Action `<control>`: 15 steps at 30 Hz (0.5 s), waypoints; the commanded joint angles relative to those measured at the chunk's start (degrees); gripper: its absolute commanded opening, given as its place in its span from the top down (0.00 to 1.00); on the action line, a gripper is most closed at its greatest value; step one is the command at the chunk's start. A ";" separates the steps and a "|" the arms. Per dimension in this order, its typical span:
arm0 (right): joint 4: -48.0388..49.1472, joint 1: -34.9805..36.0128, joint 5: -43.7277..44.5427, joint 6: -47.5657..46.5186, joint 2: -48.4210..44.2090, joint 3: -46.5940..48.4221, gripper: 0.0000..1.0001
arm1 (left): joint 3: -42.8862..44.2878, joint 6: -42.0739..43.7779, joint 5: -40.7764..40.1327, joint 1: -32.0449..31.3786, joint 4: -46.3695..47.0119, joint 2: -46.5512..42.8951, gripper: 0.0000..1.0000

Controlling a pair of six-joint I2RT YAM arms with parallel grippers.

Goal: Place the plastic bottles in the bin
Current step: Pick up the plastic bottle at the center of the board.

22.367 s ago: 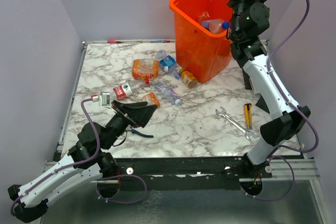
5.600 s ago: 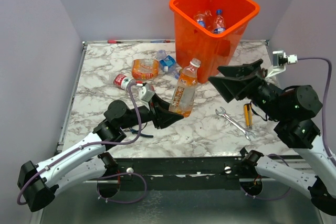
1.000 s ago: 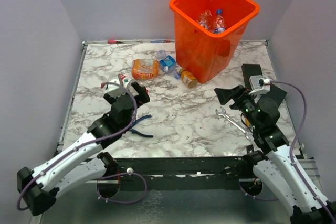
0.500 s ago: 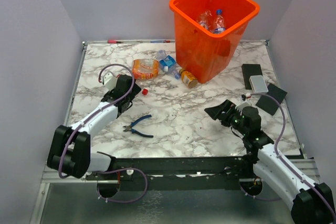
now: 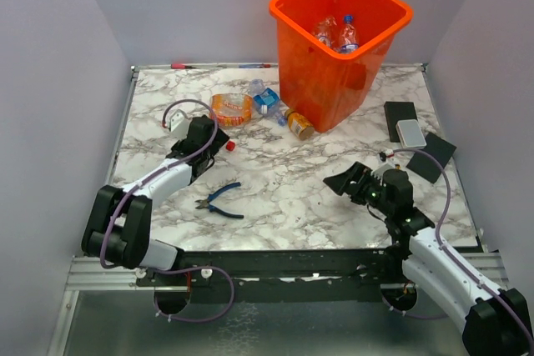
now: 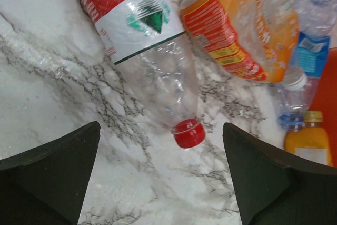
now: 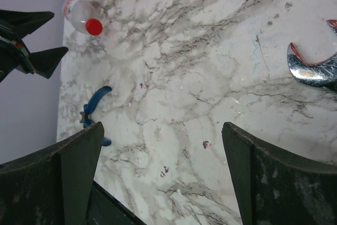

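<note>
A clear bottle with a red-and-white label (image 6: 138, 22) and a red cap (image 5: 229, 146) lies on the marble. My left gripper (image 6: 160, 177) is open just short of that cap, with nothing between its fingers. Beyond it lie a crushed orange-labelled bottle (image 5: 231, 108), a blue-labelled bottle (image 5: 263, 97) and an orange juice bottle (image 5: 298, 123) beside the orange bin (image 5: 380, 14), which holds several bottles (image 5: 334, 32). My right gripper (image 5: 342, 183) hovers open and empty low over the bare table, right of centre.
Blue-handled pliers (image 5: 221, 200) lie near the front left. A steel wrench (image 7: 313, 67) lies by my right arm. Two black pieces (image 5: 400, 114) and a grey box (image 5: 410, 131) sit at the right edge. Grey walls close in the table.
My left arm has dropped low and stretched out to the red-capped bottle. My right arm has come down and shifted left over the table. Both grippers stay open.
</note>
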 commanded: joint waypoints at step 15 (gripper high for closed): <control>3.09 0.11 -2.36 1.94 0.98 -1.41 0.04 | -1.07 -8.20 0.79 4.58 8.80 9.45 0.01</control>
